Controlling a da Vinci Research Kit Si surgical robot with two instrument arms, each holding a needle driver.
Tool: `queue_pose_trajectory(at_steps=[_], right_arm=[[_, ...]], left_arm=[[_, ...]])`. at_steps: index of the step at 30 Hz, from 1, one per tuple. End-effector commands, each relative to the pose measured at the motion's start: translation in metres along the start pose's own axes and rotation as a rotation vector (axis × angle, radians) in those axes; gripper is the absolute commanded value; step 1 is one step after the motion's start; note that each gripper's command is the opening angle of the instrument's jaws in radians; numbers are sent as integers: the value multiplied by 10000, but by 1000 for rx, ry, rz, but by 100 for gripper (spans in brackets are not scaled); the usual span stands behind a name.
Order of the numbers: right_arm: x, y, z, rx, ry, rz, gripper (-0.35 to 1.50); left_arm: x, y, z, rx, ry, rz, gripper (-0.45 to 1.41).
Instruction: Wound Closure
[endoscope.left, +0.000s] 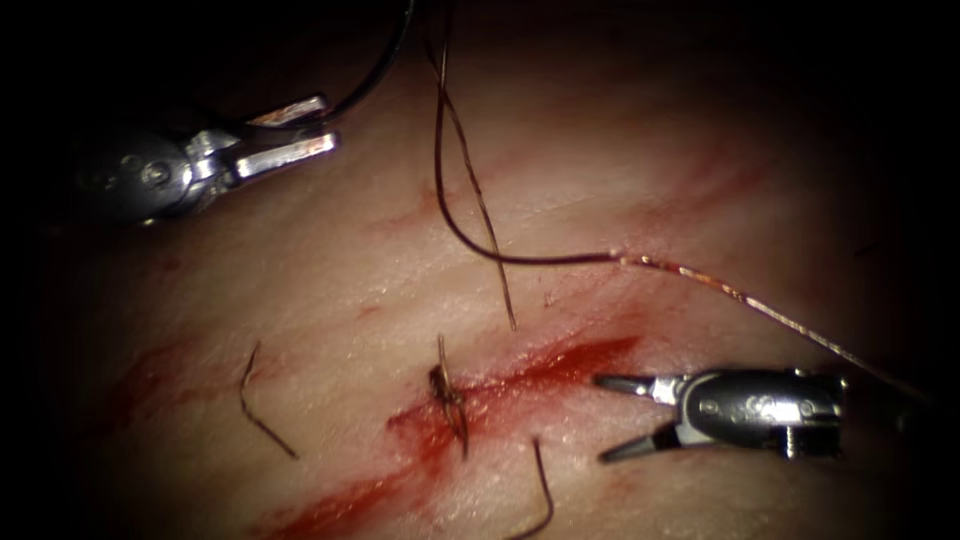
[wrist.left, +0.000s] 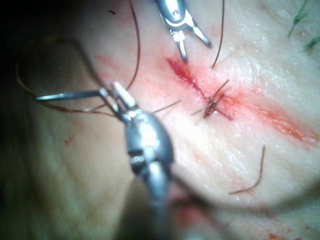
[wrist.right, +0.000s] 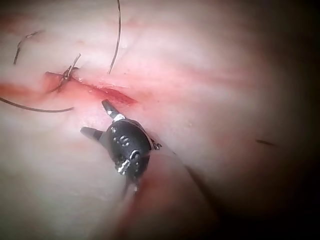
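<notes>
Left tool (endoscope.left: 290, 135): fingers clenched on the curved needle (wrist.left: 67, 95), gripped near one end; needle clear of the tissue (endoscope.left: 300, 300), left of the cut (endoscope.left: 560, 365).
Right tool (endoscope.left: 625, 420): fingers spread, grasping nothing, beside the cut's right end.
Thread (endoscope.left: 470, 240): lies loose over the tissue.
Knot (endoscope.left: 447, 395): on the cut.

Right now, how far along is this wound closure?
Done: one knotted stitch sits across the cut, and cut ends of thread lie on the tissue.

In hand: the left tool holds the needle off the tissue, with the thread trailing. The right tool is open and holds nothing.

Left: the cut to the right of the stitch is unclosed.
</notes>
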Motion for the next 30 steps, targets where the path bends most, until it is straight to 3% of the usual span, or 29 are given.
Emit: queue_pose_trajectory(at_steps=[1,12,24,26,27,28,29,30], right_arm=[[2,-6,18,11,11,0,145],[10,-9,54,38,26,-12,140],[6,-8,58,36,24,-14,135],[6,-9,55,46,29,-15,109],[5,-9,54,58,35,-22,81],[4,-10,53,78,31,-17,37],[3,-11,52,113,17,-8,-30],[3,-10,52,122,-3,12,-35]], left_arm=[[-6,2,5,-1,1,0,-45],[-6,2,5,-1,1,-1,-45],[-6,2,5,-1,1,-1,-45],[-6,2,5,-1,1,-1,-45],[-6,2,5,-1,1,-1,-45],[-6,2,5,-1,1,-1,-45],[-6,2,5,-1,1,-1,-45],[-6,2,5,-1,1,-1,-45]])
